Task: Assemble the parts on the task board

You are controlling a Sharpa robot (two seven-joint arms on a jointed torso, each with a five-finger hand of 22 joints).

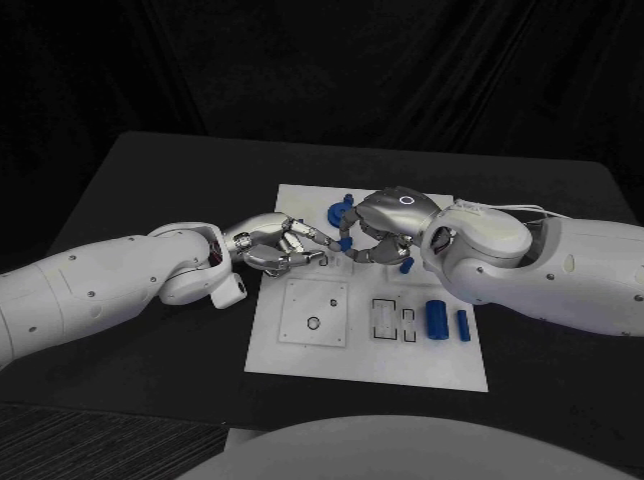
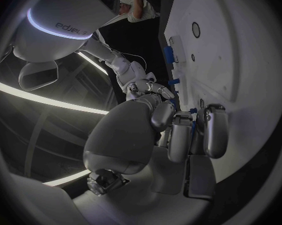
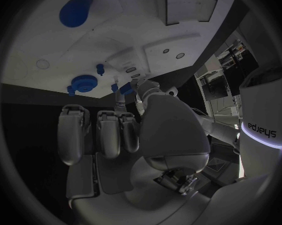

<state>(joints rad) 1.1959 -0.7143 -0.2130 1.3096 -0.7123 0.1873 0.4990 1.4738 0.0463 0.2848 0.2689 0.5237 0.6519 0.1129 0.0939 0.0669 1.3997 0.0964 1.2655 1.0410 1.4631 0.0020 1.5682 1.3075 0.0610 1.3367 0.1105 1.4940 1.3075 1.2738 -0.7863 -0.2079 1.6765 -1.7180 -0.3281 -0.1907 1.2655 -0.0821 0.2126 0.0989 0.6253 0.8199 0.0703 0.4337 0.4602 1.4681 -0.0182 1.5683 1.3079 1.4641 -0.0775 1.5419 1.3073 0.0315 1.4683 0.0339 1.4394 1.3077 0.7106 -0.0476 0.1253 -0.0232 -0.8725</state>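
The white task board lies mid-table. Over its far left part my two hands meet. My left hand reaches in from the board's left edge and touches a small blue part with its fingertips; the right wrist view shows that part at those fingertips. My right hand hovers fingers-down right against it, and grips that small blue part. A round blue part sits on the board behind the hands. Two long blue parts lie at the board's right.
A square recessed plate with a small hole takes up the board's left middle, with narrow slots beside it. Another small blue piece stands below my right hand. Black table surrounds the board.
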